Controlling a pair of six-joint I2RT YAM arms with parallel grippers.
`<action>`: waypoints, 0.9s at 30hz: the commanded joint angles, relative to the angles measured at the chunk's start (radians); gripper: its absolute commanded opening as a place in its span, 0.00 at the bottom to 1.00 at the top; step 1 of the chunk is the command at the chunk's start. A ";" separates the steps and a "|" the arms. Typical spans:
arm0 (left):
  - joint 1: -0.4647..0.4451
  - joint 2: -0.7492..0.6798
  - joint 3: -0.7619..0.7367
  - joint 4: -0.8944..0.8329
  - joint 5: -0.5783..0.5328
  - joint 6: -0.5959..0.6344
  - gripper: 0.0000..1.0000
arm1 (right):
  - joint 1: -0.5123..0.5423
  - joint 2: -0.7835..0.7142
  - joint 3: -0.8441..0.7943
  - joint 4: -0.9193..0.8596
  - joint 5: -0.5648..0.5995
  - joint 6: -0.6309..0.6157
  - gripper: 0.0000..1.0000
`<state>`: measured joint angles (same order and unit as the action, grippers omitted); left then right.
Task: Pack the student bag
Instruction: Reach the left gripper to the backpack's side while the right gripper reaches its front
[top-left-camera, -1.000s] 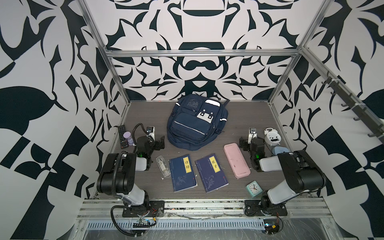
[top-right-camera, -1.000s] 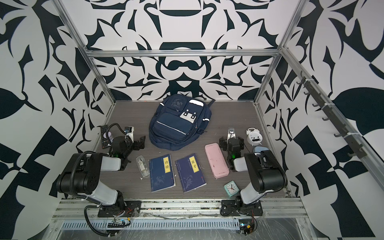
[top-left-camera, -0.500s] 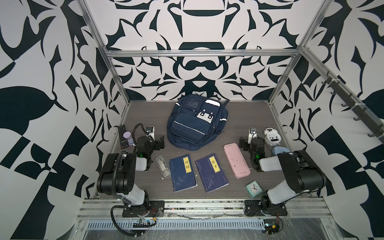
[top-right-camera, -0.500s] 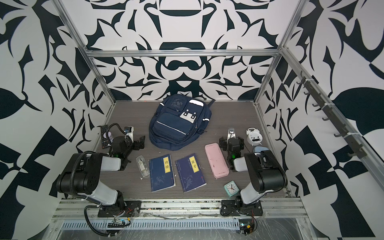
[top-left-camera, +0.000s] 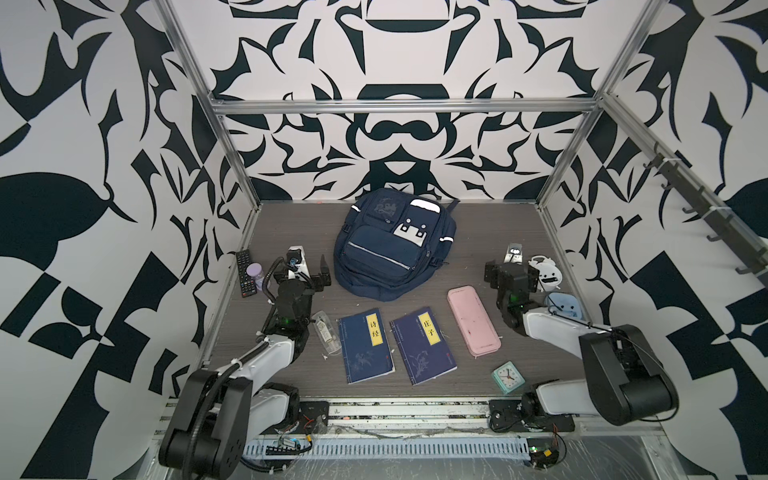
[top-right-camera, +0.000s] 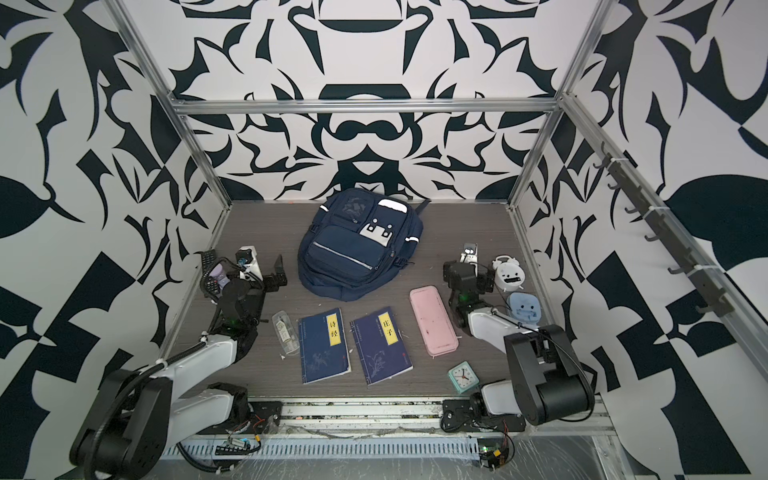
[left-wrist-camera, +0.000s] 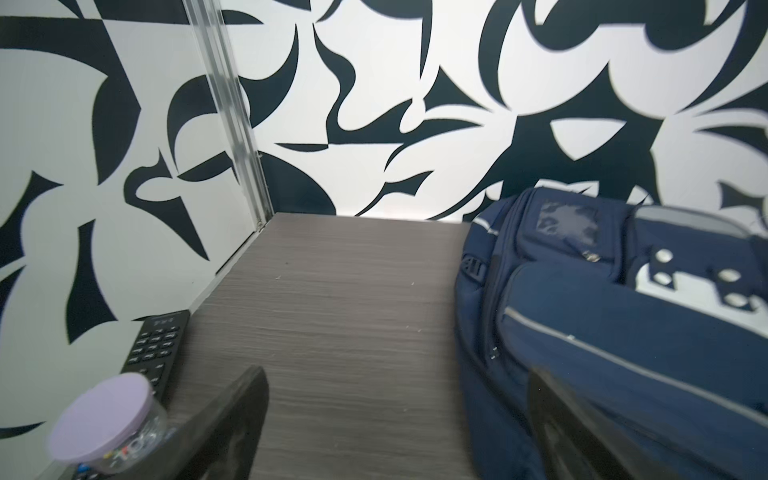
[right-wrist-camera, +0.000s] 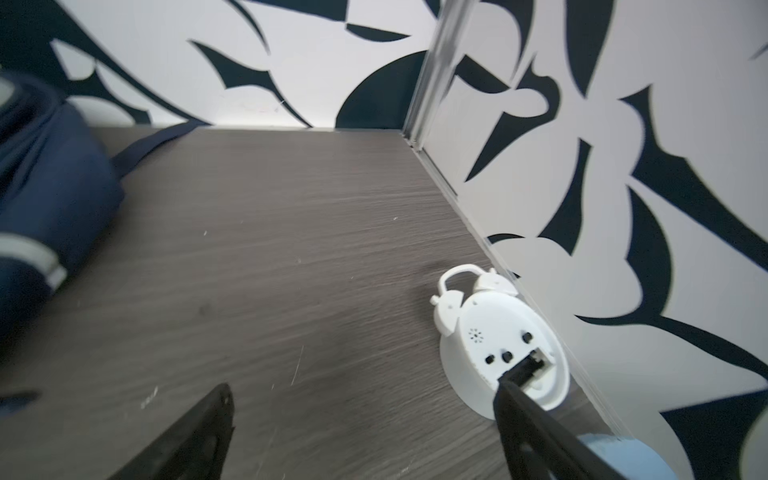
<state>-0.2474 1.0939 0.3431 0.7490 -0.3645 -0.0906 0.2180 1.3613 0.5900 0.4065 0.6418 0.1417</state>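
- Grey wood-grain table (top-left-camera: 478, 232) inside a cell with black-and-white patterned walls (top-left-camera: 386, 137).
- Bag (top-left-camera: 390, 245) lies flat at the back middle of the table, front pockets up and white patch on top. It shows in both top views (top-right-camera: 357, 245). A strap trails out behind it toward the back wall.
- Left gripper (left-wrist-camera: 397, 370) sits low over the table just left of the bag, jaws spread wide with nothing between them. In the left wrist view one finger overlaps the bag's (left-wrist-camera: 602, 332) edge. I cannot tell whether they touch.
- Right gripper (right-wrist-camera: 363, 386) hangs low near the right wall, jaws also wide apart and empty. One finger crosses the white clock (right-wrist-camera: 498, 345) in the right wrist view; contact is unclear.
- Remote (top-left-camera: 245, 274) lies along the left wall, with a purple-lidded jar (top-left-camera: 254, 272) just beside it, near the left gripper.
- Across the front, from left to right: a clear case (top-left-camera: 326, 334), two blue books (top-left-camera: 363, 347) (top-left-camera: 422, 345) with yellow labels, a pink case (top-left-camera: 473, 320) and a small green clock (top-left-camera: 509, 376).
- White clock (top-left-camera: 546, 272) lies face down by the right wall, with a pale blue item (top-left-camera: 563, 305) just in front of it.
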 joint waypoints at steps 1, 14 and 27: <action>-0.015 -0.096 0.152 -0.379 0.004 -0.240 0.99 | 0.002 -0.027 0.239 -0.491 0.180 0.273 1.00; -0.142 0.150 0.568 -0.825 0.399 -0.747 0.99 | 0.118 -0.041 0.343 -0.669 -0.272 0.233 1.00; -0.404 0.492 0.789 -0.997 0.418 -1.127 0.69 | 0.254 -0.046 0.290 -0.580 -0.495 0.215 0.93</action>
<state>-0.6315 1.5608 1.1099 -0.1860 0.0292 -1.0496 0.4736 1.3365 0.8825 -0.2192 0.2161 0.3637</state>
